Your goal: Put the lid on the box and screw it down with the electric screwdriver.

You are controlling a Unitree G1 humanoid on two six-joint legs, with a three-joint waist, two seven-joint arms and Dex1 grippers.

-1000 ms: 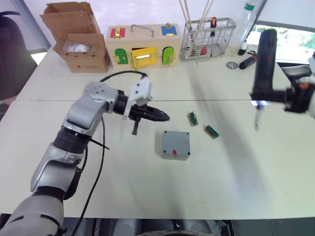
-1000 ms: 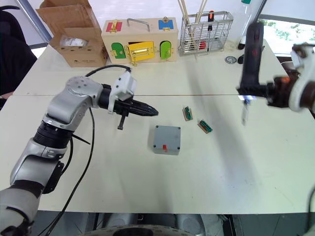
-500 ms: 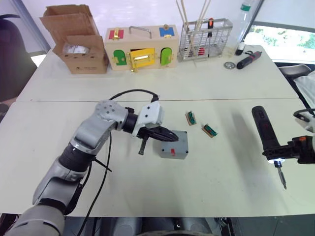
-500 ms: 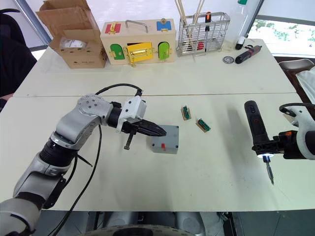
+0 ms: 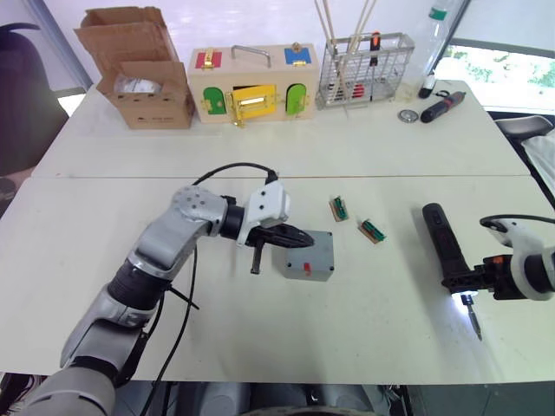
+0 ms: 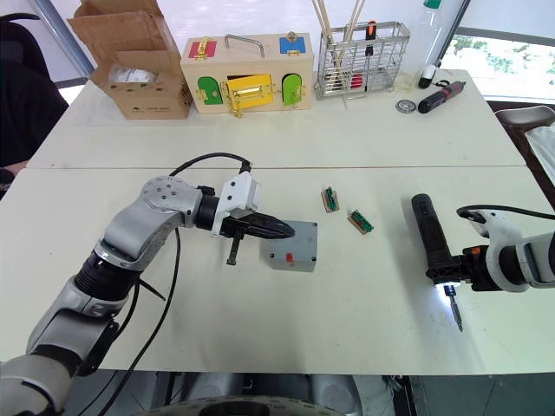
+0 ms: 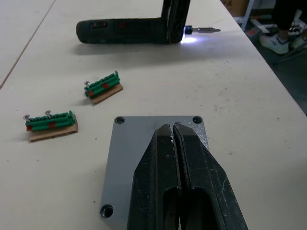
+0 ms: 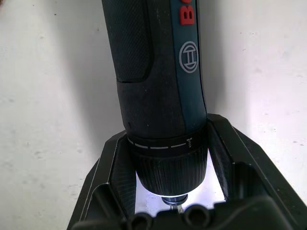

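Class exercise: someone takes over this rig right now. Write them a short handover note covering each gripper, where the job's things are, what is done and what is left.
Left gripper: fingers shut together, empty, tips over the lid.
Right gripper: shut on the electric screwdriver, its work light on, bit near the table's front right edge, well clear of the box.
Done: lid sits on the box at table centre; corner screw holes look empty.
Left: bring the screwdriver across and drive the screws.
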